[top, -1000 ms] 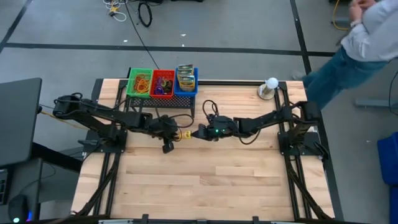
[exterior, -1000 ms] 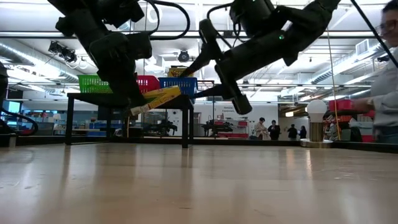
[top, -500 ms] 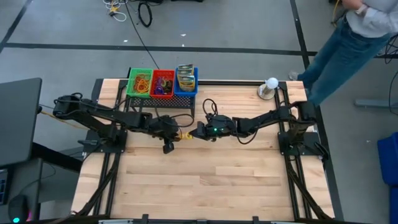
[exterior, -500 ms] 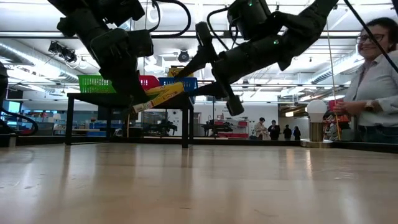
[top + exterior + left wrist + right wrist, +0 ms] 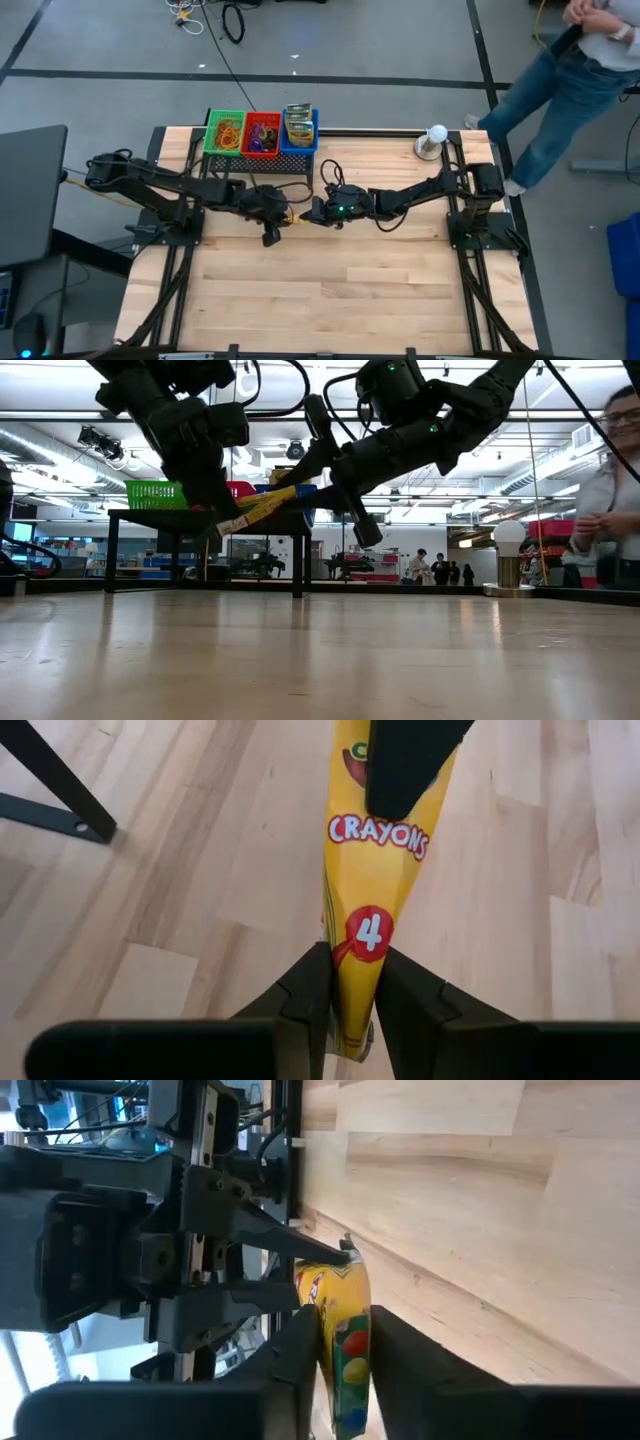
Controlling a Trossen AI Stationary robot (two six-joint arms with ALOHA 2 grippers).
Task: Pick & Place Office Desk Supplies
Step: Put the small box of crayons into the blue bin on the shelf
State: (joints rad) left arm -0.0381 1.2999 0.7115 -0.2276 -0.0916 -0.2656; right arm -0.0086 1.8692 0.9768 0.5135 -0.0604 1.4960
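A yellow crayon box (image 5: 295,214) hangs above the table's middle, in front of the black rack, between my two grippers. My left gripper (image 5: 281,213) comes from the table's left and is shut on one end of the box (image 5: 372,880). My right gripper (image 5: 309,212) comes from the table's right and is shut on the box's other end (image 5: 346,1342). In the low view the box (image 5: 262,507) slants upward from my left gripper (image 5: 225,523) to my right gripper (image 5: 300,485). My left gripper pinches the box's end by the printed "4" (image 5: 366,942) between its two fingers, one on either side. The fingers slant down from the table's left and lie along the box. The box is lifted clear of the table. My right gripper has the box's opposite end (image 5: 348,1320) between its two fingers, which come nearly level from the table's right. One finger (image 5: 405,765) lies over the box's printed face. The box stays clear of the table.
A black rack (image 5: 262,160) at the far left-centre bears a green (image 5: 224,132), a red (image 5: 262,133) and a blue basket (image 5: 299,128). A white ball on a base (image 5: 436,140) stands far right. A person (image 5: 575,60) stands beyond the right corner. Bare wood (image 5: 330,290) lies nearer.
My right gripper has gone toward the table's left, onto the free end of the crayon box, and its fingers have shut on it. My left gripper has kept the box raised in the same place.
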